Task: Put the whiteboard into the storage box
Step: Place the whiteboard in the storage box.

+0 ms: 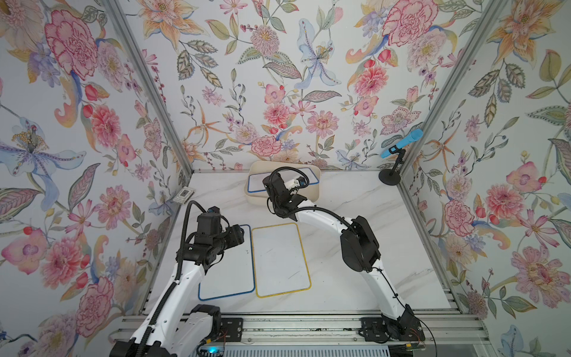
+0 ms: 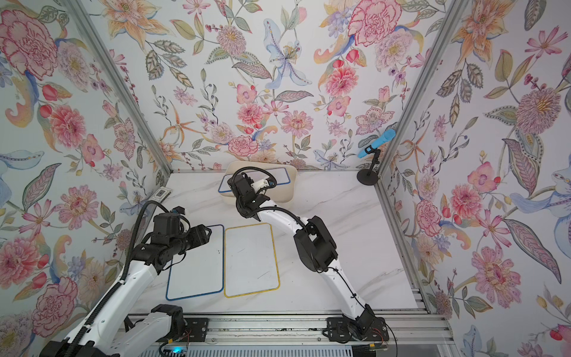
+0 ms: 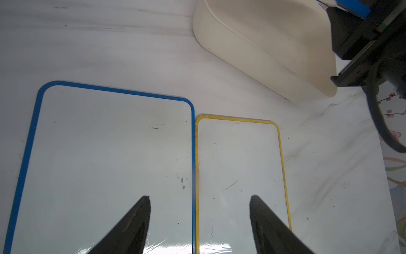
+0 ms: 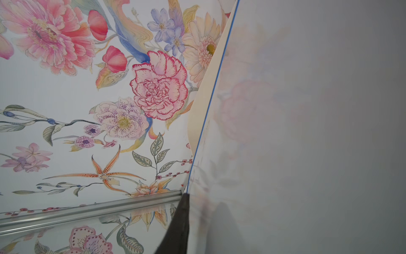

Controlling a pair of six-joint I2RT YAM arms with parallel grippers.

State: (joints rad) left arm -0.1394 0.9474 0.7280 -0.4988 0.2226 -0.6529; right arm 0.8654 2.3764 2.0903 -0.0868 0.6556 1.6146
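Whiteboard [image 1: 255, 181] pinched by the closed right gripper [image 1: 301, 183] inside the storage box [image 1: 312, 197] at the far table [image 1: 355, 247] edge; left gripper [image 3: 200, 198] spread wide, empty.
In both top views the right arm is stretched far and bent down over the box, while the left arm is folded above a blue-framed board [image 1: 231, 272] laid flat just beside a yellow-framed board [image 1: 279, 259]; bare table is seen to their right. In the left wrist view one finger [image 3: 140, 215] is held over each board, nothing gripped. In the right wrist view one finger [image 4: 183, 211] is pressed on the whiteboard's blue edge, with the cream box wall just beside it.
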